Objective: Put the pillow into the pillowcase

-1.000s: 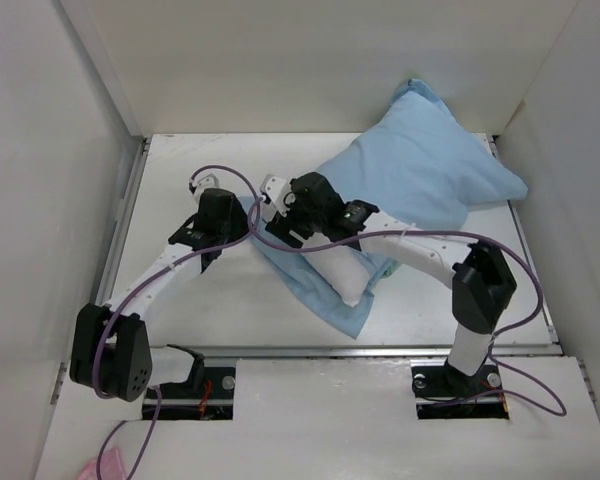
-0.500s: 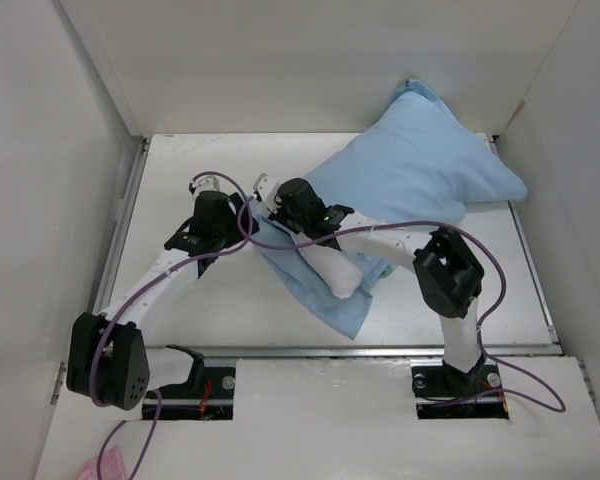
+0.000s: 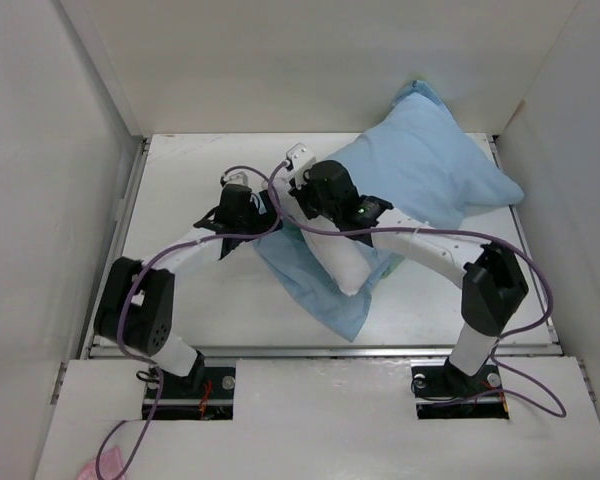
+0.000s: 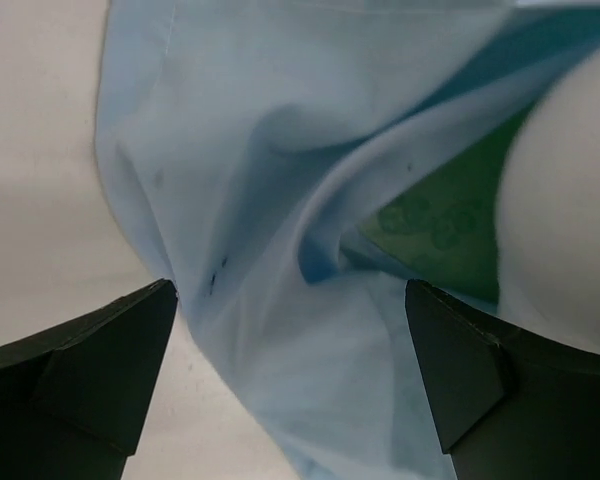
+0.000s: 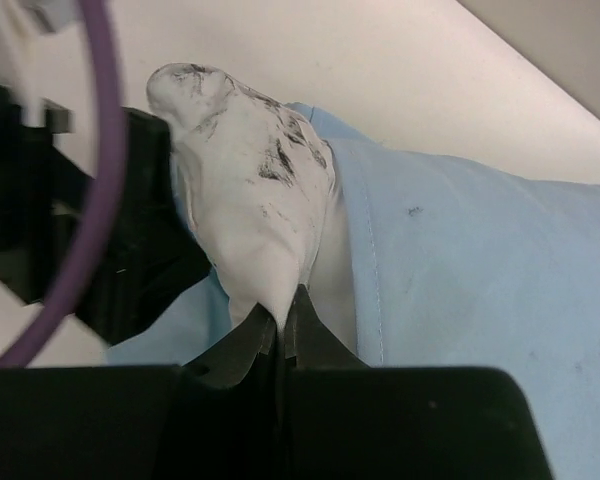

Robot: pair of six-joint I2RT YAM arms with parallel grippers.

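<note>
White pillow (image 3: 342, 268) sits partly inside the blue pillowcase (image 3: 420, 170) on the counter (image 3: 200, 300), a corner pinched by the clenched right fingers (image 5: 250, 350); left fingers (image 4: 90, 370) hang released over its mouth, likely needing to grip that hem next.

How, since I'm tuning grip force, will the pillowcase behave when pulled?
Likely floppy: the pillowcase lies in soft folds. Probably thin and light, so it should bunch rather than slide whole. Its green lining looks smooth, so it may slip from a pinch.
</note>
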